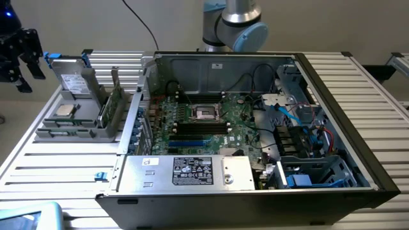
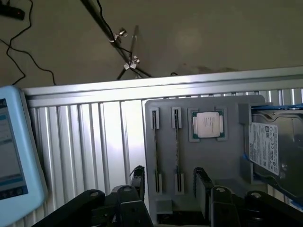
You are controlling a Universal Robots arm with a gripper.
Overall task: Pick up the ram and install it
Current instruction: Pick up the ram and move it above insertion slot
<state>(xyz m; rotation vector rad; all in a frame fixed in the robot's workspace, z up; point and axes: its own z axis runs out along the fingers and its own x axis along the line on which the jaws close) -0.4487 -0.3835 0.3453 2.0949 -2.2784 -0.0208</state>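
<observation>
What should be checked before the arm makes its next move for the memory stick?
1. Black fingers open and empty: ok.
2. Thin green ram stick upright in the grey plastic holder: ok.
3. Fingers lined up over that stick: not yet, they are off to the side.
4. Silver square processor chip clear of the stick: ok, it lies apart.
5. Long black motherboard slots free to take the stick: ok, they look empty.

Exterior view is looking down over the computer case (image 1: 211,72); wrist view is facing the grey holder (image 2: 222,156) closely (both seeing it).
</observation>
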